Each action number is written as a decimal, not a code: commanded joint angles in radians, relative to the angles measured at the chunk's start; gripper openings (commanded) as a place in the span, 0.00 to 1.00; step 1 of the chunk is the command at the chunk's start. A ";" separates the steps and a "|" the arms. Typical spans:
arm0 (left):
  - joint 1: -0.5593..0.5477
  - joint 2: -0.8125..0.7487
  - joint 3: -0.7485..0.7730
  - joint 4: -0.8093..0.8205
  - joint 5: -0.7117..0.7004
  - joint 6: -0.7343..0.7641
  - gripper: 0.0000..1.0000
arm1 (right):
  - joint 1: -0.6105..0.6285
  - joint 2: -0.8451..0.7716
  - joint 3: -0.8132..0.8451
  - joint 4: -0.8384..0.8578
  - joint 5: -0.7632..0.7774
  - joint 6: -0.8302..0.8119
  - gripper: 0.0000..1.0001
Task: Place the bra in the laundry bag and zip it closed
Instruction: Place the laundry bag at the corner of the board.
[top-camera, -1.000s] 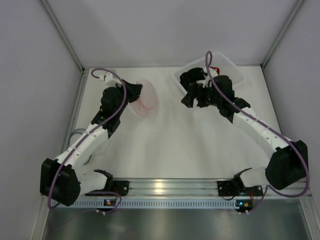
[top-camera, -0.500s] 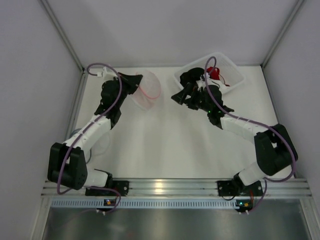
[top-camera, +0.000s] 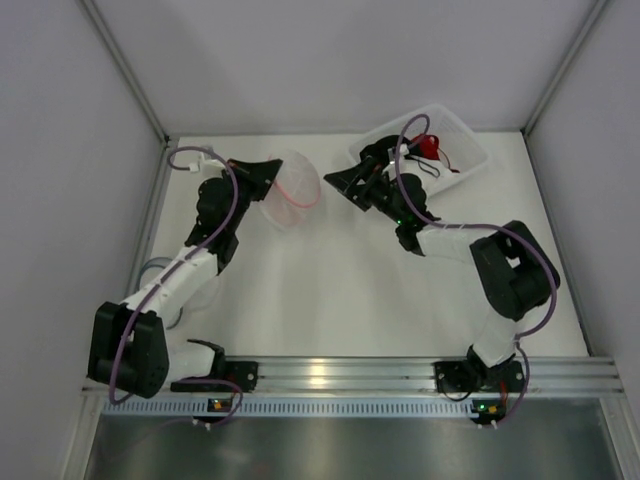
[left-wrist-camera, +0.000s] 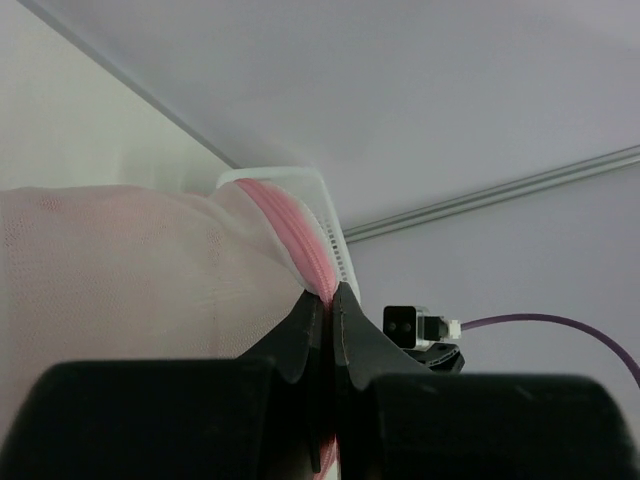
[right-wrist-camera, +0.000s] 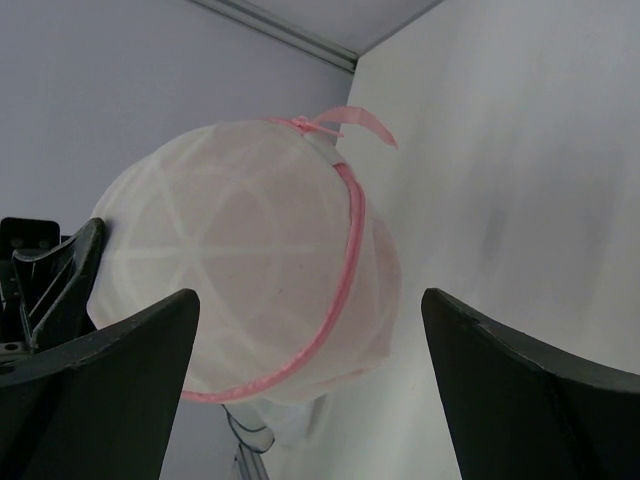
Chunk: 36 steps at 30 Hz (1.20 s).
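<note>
**Bag pinched on the left, bra in the basket on the right**

Starting left of the laundry bag (top-camera: 290, 190), your left arm (top-camera: 190, 255) reaches up along the side wall. Its jaws are closed on the bag's pink zipper (left-wrist-camera: 300, 235) edge, with the mesh bunched against their left side in the left wrist view. The bag sits at the rear left of the desk (top-camera: 330, 290), domed and pale. The zipper runs over its top, and a pink pull tab (right-wrist-camera: 350, 118) sticks up there.

Just right of the bag, your right jaws stand wide apart with nothing between them. They face the bag but stay clear of it. The right arm (top-camera: 450, 240) bends back behind them across the desk.

Further right of the bag, past that wrist, is the white basket (top-camera: 466, 130) in the rear corner. The red bra (top-camera: 428, 147) lies inside it, partly hidden by the wrist and its purple cable (top-camera: 405, 135). The right wrist is directly between the bag and the basket.
</note>
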 joint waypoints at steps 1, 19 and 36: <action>-0.001 -0.041 -0.006 0.120 0.000 -0.041 0.00 | 0.042 0.032 0.081 0.124 0.004 0.021 0.93; 0.001 -0.025 -0.035 0.142 0.030 -0.050 0.00 | 0.076 0.087 0.141 0.229 -0.037 0.112 0.69; 0.084 -0.064 -0.109 -0.001 -0.113 0.240 0.00 | 0.039 0.018 0.319 -0.185 -0.083 -0.222 0.09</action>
